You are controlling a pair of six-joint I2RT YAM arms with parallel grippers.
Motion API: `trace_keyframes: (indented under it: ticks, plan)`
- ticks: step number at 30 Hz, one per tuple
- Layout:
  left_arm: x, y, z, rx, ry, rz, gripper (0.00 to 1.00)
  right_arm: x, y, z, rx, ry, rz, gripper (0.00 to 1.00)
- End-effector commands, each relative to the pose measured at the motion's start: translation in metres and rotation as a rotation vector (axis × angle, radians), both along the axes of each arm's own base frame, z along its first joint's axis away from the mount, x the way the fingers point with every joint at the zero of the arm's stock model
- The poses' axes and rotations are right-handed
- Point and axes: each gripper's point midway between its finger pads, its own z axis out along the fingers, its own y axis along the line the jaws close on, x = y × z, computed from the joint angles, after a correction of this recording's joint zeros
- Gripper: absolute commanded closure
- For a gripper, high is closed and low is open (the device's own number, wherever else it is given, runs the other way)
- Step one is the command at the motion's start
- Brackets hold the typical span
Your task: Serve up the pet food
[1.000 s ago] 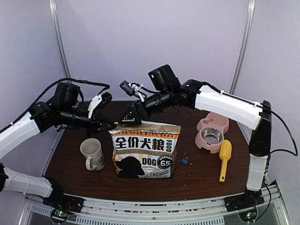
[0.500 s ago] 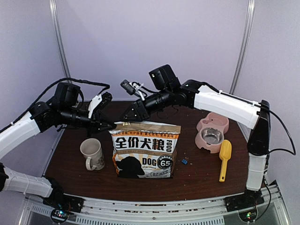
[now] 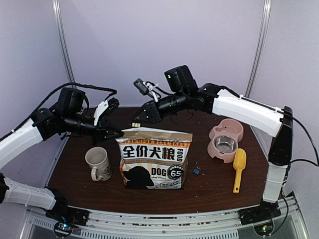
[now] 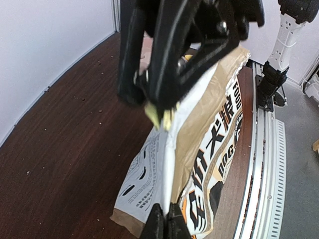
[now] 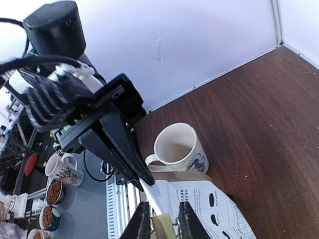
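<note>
1. At the middle of the dark wooden table [image 3: 214, 186], the pet food bag [image 3: 154, 159] stood upright on its base. Its closed top edge pointed up and its contents were hidden.
2. Its printed front, with the big characters and "DOG FOOD", faced the near edge and the arm bases. The bag looked a little wider than tall, and its long top edge ran left to right across the table.
3. On the bag's top left corner, the left gripper [image 3: 118, 133] was pressed together, its fingers [image 4: 155, 224] pinching the paper edge. That arm reached in from the left, roughly level.
4. Just above the same end of the top edge, the right gripper [image 3: 135, 119] hung close to the left one. Its fingers were closed about a small pale yellowish scrap [image 5: 162, 225]. Whether the scrap was joined to the bag could not be told.
5. Left of the bag and near it stood a cream mug [image 3: 97, 162], upright, mouth up, handle turned toward the near edge.
6. Right of the bag and well apart from it sat a pink feeder [image 3: 215, 152] holding a steel bowl.
7. Just beside the feeder, on its near side, a yellow scoop [image 3: 239, 167] lay flat with its handle pointing at the near edge.
8. A small blue object [image 3: 196, 171] lay on the table off the bag's lower right corner.
</note>
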Motion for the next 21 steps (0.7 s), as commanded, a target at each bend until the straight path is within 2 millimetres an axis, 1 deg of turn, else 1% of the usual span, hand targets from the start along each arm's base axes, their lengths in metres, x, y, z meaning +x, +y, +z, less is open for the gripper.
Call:
trace_keyframes:
  ticks: [1,4,6,8,9,11,12,13,14,15,17,19,21]
  plan:
    - [0.002,-0.002,0.007,-0.020,-0.026,-0.003,1.00,0.019,-0.053,0.073,0.112,-0.139,-0.202,0.85]
    - [0.003,-0.001,0.008,-0.019,-0.031,0.003,1.00,0.025,-0.095,0.060,0.050,-0.142,-0.338,0.85]
    - [0.003,-0.001,0.008,-0.019,-0.030,0.007,1.00,0.025,-0.127,0.039,0.001,-0.123,-0.429,0.85]
    - [0.004,0.000,0.008,-0.018,-0.029,0.013,1.00,0.020,-0.160,0.014,-0.029,-0.089,-0.517,0.85]
    - [0.005,0.000,0.009,-0.022,-0.029,0.020,0.98,0.016,-0.175,0.000,-0.043,-0.066,-0.557,0.85]
    - [0.006,0.000,0.014,-0.039,-0.038,0.033,0.82,0.007,-0.201,-0.028,-0.062,-0.023,-0.629,0.85]
    - [0.007,0.001,0.018,-0.056,-0.049,0.045,0.74,-0.001,-0.213,-0.051,-0.080,0.014,-0.659,0.85]
    - [0.009,0.001,0.023,-0.071,-0.057,0.063,0.64,-0.006,-0.221,-0.066,-0.090,0.037,-0.682,0.85]
    - [0.011,0.003,0.027,-0.091,-0.061,0.090,0.56,-0.009,-0.227,-0.080,-0.098,0.063,-0.706,0.85]
    - [0.012,0.004,0.034,-0.121,-0.065,0.113,0.49,-0.011,-0.234,-0.098,-0.116,0.090,-0.736,0.85]
    - [0.012,0.009,0.045,-0.193,-0.062,0.164,0.36,-0.010,-0.251,-0.128,-0.155,0.117,-0.825,0.85]
    - [0.011,0.015,0.053,-0.271,-0.040,0.223,0.28,-0.008,-0.267,-0.157,-0.207,0.148,-0.918,0.86]
    - [0.011,0.023,0.056,-0.326,-0.015,0.284,0.24,-0.007,-0.279,-0.182,-0.242,0.179,-0.991,0.86]
